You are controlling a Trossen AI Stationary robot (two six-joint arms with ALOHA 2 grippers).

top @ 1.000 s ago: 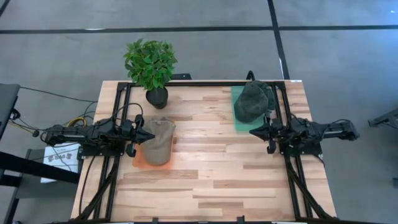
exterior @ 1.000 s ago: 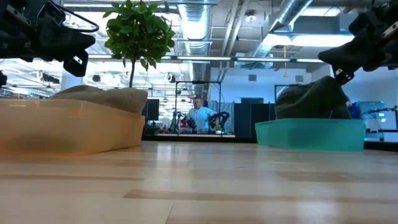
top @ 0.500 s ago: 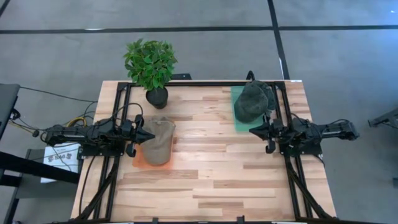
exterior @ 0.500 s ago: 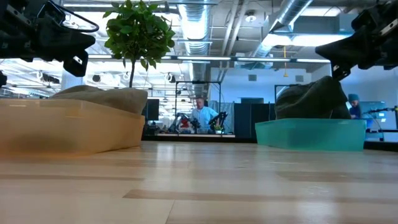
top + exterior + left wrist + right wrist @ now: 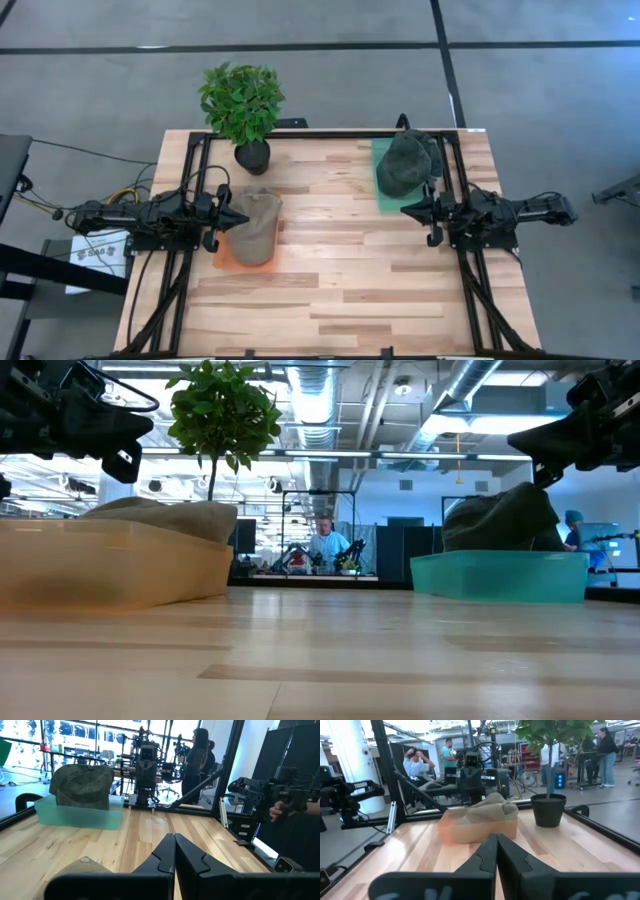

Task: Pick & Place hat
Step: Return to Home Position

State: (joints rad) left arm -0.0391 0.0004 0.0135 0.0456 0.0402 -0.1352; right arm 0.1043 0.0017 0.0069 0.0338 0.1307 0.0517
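Observation:
A tan hat (image 5: 256, 226) lies in an orange tray (image 5: 224, 258) at the table's left; the low view shows the hat (image 5: 165, 517) resting on the tray's rim. A dark green hat (image 5: 404, 163) sits in a teal tray (image 5: 383, 196) at the far right, also in the left wrist view (image 5: 82, 786). My left gripper (image 5: 240, 217) hovers shut just left of the tan hat, above the tray. My right gripper (image 5: 408, 210) hovers shut near the teal tray's near edge. Neither touches anything.
A potted plant (image 5: 243, 108) stands at the far edge, left of centre. Black rails (image 5: 330, 133) frame the table's far and side edges. Bare wood (image 5: 340, 270) spans the middle and near half. People and workstations show in the room beyond.
My right gripper has risen slightly above the teal tray. The left arm and both hats have stayed still.

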